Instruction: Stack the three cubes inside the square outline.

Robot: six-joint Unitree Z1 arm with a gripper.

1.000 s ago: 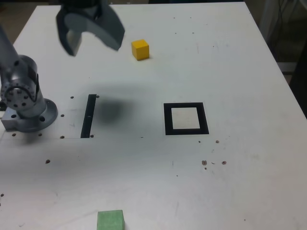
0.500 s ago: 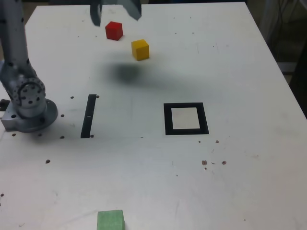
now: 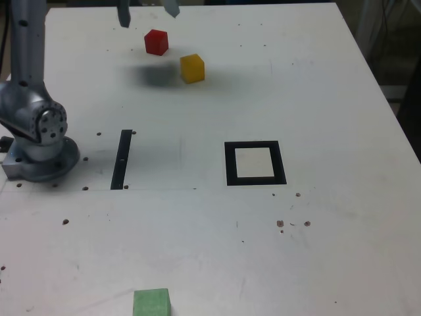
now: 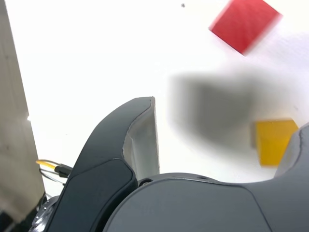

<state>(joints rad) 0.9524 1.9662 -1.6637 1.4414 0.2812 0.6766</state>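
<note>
Since a second ago, the hand (image 3: 146, 9), spread wide and empty, has swung towards the red cube (image 3: 156, 42).

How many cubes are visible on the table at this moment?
3. The red cube and the yellow cube sit close together at the far side; the green cube lies at the near edge, partly cut off.

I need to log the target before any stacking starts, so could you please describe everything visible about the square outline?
The square outline is a thick black border around a white centre, lying flat on the white table, right of middle in the exterior view. It looks like tape or print. Nothing sits inside it or touches it: the red cube and yellow cube lie farther back, the green cube at the near edge.
</note>
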